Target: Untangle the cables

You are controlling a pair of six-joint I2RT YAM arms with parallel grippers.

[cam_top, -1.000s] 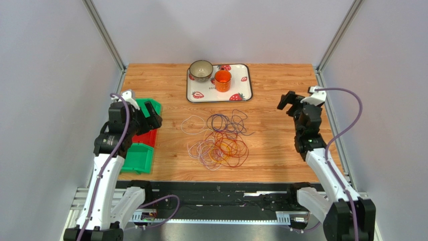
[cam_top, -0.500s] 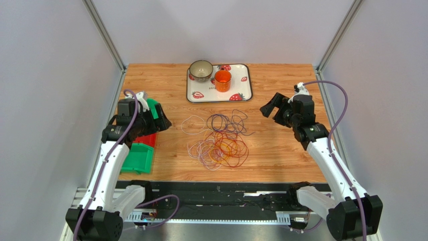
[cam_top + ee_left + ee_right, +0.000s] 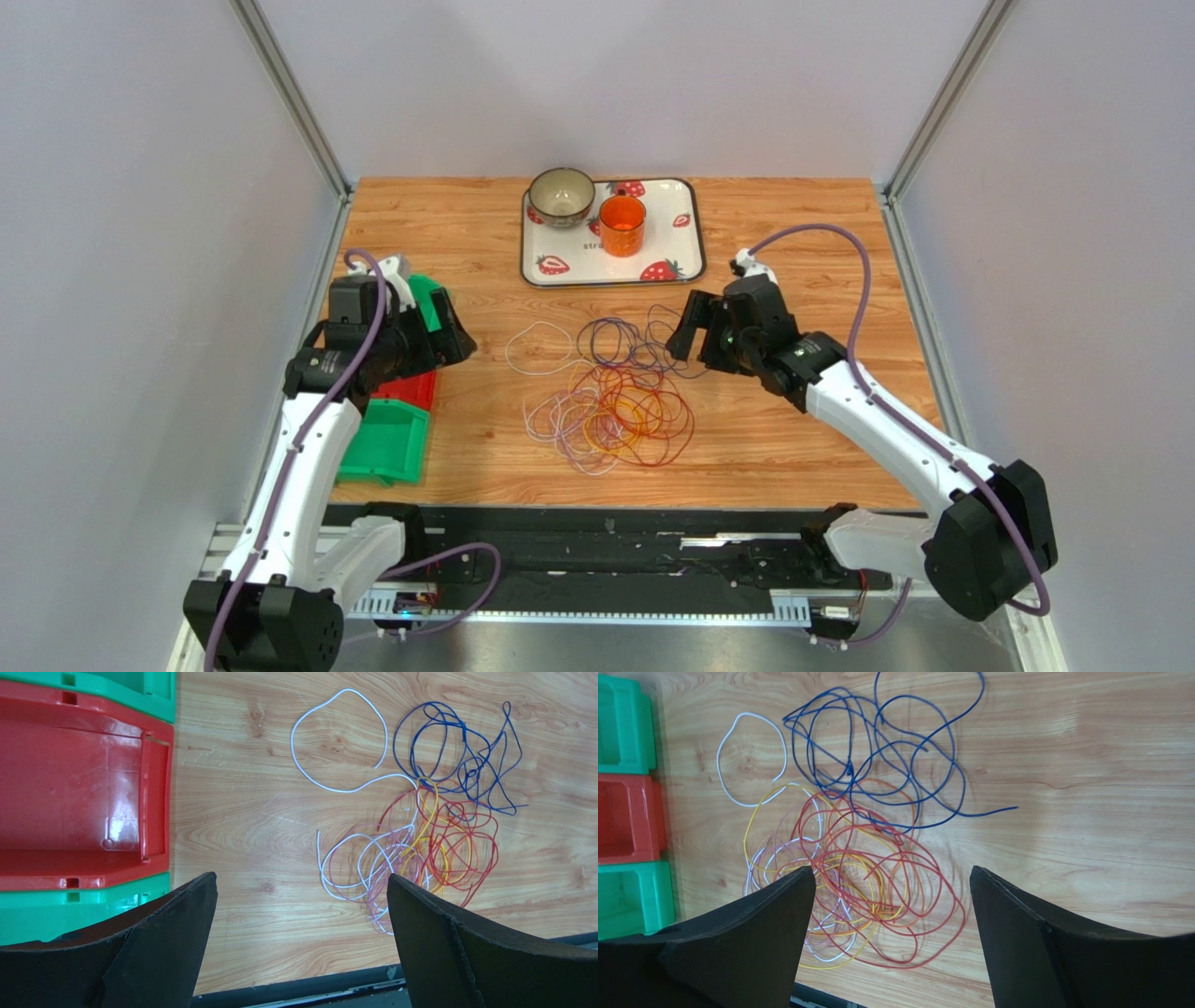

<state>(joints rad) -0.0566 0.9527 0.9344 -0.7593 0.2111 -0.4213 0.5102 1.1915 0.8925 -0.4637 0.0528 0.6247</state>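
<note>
1. Your right hand (image 3: 697, 332): fingers spread wide, holding nothing, raised above the worktop (image 3: 800, 420).
2. The cables (image 3: 613, 392): one loose tangle just below and left of that hand, blue loops nearest it.
3. Your left hand (image 3: 446, 336): wide, empty, beside the red bin (image 3: 77, 791); the cables lie well to its right.

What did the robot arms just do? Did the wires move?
The right gripper swung left from the far right side to just beside the cables, jaws open, holding nothing. The left gripper shifted slightly, jaws open. The cables, tray and bins stayed put.
</note>
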